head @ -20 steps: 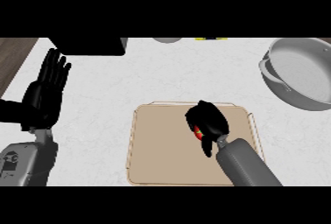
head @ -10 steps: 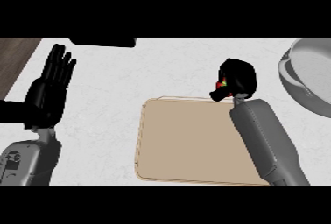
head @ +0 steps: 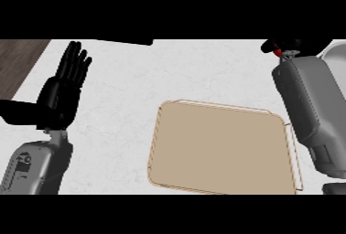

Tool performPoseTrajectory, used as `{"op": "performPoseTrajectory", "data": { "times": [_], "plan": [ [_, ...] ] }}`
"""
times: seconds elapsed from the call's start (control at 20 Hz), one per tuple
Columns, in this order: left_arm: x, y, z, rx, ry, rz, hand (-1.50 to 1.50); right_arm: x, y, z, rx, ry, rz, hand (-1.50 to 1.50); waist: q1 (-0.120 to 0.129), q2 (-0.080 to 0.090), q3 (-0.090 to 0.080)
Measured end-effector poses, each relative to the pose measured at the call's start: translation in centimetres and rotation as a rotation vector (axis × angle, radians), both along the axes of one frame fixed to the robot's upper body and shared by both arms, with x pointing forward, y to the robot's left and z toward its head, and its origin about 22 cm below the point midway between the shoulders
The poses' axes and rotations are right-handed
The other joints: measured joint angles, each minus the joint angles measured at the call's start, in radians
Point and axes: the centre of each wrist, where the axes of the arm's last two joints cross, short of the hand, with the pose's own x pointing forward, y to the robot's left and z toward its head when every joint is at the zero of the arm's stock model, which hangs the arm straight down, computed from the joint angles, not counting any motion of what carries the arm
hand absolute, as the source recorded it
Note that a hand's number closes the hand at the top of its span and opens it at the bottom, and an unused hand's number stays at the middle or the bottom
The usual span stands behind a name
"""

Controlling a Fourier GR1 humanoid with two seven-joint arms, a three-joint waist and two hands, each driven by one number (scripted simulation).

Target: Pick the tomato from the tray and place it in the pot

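One pale desk (head: 121, 68) fills the head view, and on it, near and right of centre, lies the tan tray (head: 223, 146), with nothing on it. Along the tray's right side the grey right forearm (head: 304, 105) stretches to the far right corner. At the left, the left hand (head: 64, 87) rests released, fingers straight and pointing up, well apart from the tray.

The right hand (head: 292, 45) sits at the far end of its forearm, partly cut by the view's edge. It is clenched round the tomato (head: 277, 52), of which only a small red patch shows between the black fingers. So the tomato is off the tray, held beyond the tray's far right corner. Just right of the hand a pale curved sliver is, I judge, the rim of the pot (head: 337, 54); the rest of it lies out of view.

The step in hand looks like the carry to the pot. To do it well, the hand should stay closed while moving right, high enough to clear the rim. It should release only once the tomato is over the pot's opening and lowered inside, so that it neither bounces nor rolls. Since the pot is mostly hidden, alignment cannot be checked from here.
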Motion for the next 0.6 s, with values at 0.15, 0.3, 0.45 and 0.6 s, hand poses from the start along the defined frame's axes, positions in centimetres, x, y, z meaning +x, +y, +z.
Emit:
{"op": "performPoseTrajectory", "data": {
  "times": [0.15, 0.3, 0.45, 0.6],
  "plan": [
    [0.2, -0.3, 0.1, 0.000, 0.001, -0.010, 0.00, 0.7, -1.2, 2.0, -0.079, -0.064, -0.128, 1.50, 0.008, 0.001, 0.000],
    [0.3, -0.7, -0.1, -0.003, 0.004, -0.010, 0.00, 1.3, -2.2, 3.6, -0.166, -0.102, -0.209, 1.50, 0.005, -0.004, 0.001],
    [0.1, -0.6, -0.3, -0.002, 0.014, 0.001, 0.00, 1.6, -3.2, 4.4, -0.223, -0.121, -0.278, 1.50, -0.003, -0.010, 0.002],
    [0.3, -0.2, -0.2, -0.002, 0.016, 0.016, 0.00, 1.9, -3.9, 4.6, -0.242, -0.116, -0.331, 1.50, -0.019, -0.017, 0.003]
  ]
}}
